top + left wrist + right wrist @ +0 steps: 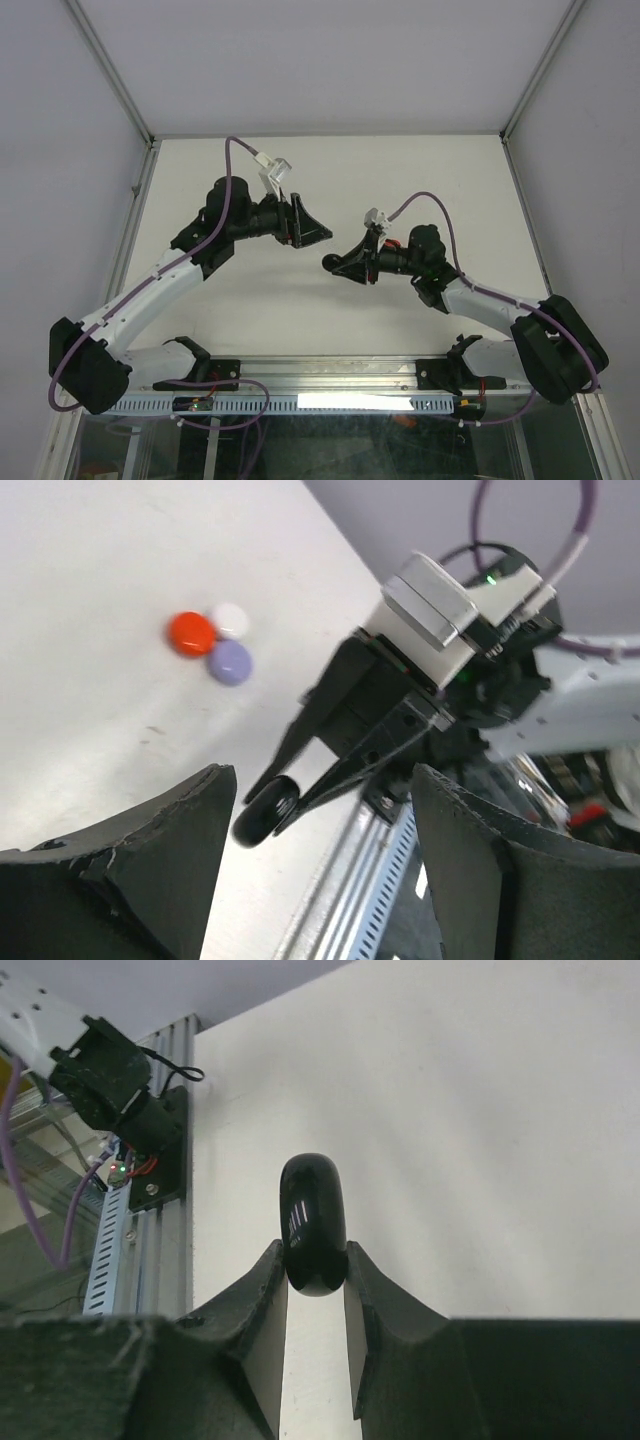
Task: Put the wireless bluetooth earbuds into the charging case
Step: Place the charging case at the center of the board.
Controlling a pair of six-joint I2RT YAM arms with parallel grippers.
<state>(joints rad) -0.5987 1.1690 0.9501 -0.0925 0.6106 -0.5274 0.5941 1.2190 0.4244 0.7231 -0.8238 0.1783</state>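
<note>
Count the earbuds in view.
3. The red earbud, white earbud and lavender earbud lie clustered on the table; the black charging case is pinched in the right tool. Others may be hidden.

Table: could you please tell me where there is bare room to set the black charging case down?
Bare: the table strip along the back wall, and the patch before the near rail. Crowded: the middle, where the left end effector faces the right end effector gripping the black charging case; the red earbud, white earbud and lavender earbud cluster nearby.
</note>
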